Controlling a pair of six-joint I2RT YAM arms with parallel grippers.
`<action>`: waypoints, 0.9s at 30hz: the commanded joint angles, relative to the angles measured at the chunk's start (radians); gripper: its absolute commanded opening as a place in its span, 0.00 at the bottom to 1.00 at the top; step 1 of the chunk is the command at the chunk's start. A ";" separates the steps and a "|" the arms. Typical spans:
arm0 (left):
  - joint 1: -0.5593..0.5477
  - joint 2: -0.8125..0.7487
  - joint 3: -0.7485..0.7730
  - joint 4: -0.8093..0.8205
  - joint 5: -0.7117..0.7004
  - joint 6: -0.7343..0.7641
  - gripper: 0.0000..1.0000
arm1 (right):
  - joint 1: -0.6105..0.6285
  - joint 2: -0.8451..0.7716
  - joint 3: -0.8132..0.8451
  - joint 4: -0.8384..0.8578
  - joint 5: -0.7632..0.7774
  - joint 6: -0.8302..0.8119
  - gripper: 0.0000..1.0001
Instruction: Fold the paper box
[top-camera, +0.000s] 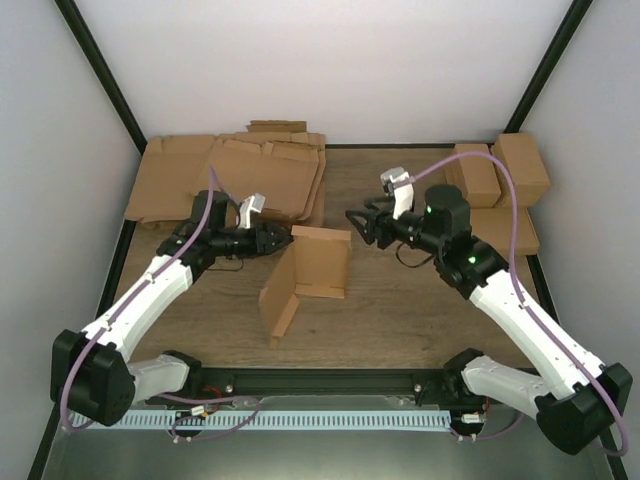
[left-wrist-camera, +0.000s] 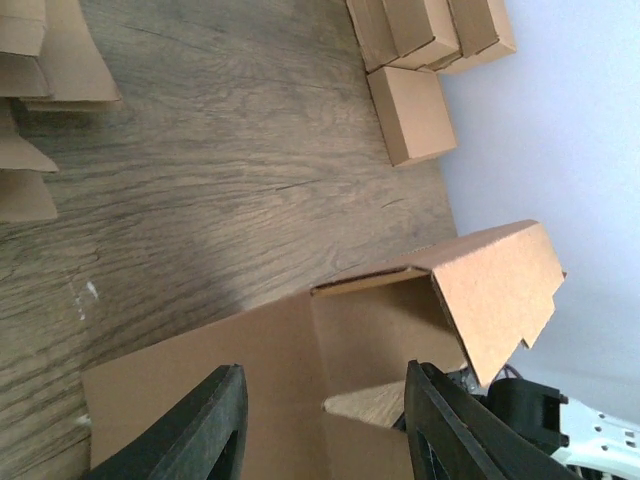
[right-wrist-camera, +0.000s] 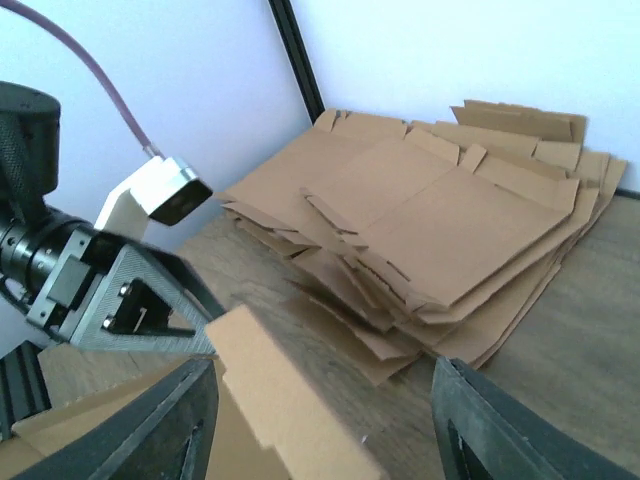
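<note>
The paper box (top-camera: 320, 262) stands half-folded in the middle of the table, with one panel upright and a side wall angled toward the front. My left gripper (top-camera: 287, 238) is open at the box's upper left corner. In the left wrist view the box (left-wrist-camera: 380, 340) fills the space between the spread fingers (left-wrist-camera: 200, 430). My right gripper (top-camera: 354, 224) is open just off the box's upper right corner. In the right wrist view a blurred box flap (right-wrist-camera: 275, 400) lies between the open jaws, with the left gripper (right-wrist-camera: 120, 295) beyond it.
A pile of flat cardboard sheets (top-camera: 230, 178) lies at the back left, also in the right wrist view (right-wrist-camera: 450, 220). Folded brown boxes (top-camera: 495, 175) stand at the back right, also in the left wrist view (left-wrist-camera: 415, 110). The wooden table (top-camera: 400, 310) has black frame posts at its corners.
</note>
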 joint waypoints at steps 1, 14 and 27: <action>-0.004 -0.057 0.029 -0.068 -0.034 0.038 0.46 | -0.002 0.110 0.131 -0.093 -0.009 -0.133 0.62; -0.004 -0.174 0.010 -0.228 -0.011 0.108 0.45 | 0.009 0.310 0.151 -0.144 -0.288 -0.227 0.53; -0.020 -0.156 -0.012 -0.232 0.033 0.132 0.42 | 0.076 0.270 0.063 -0.193 -0.193 -0.258 0.39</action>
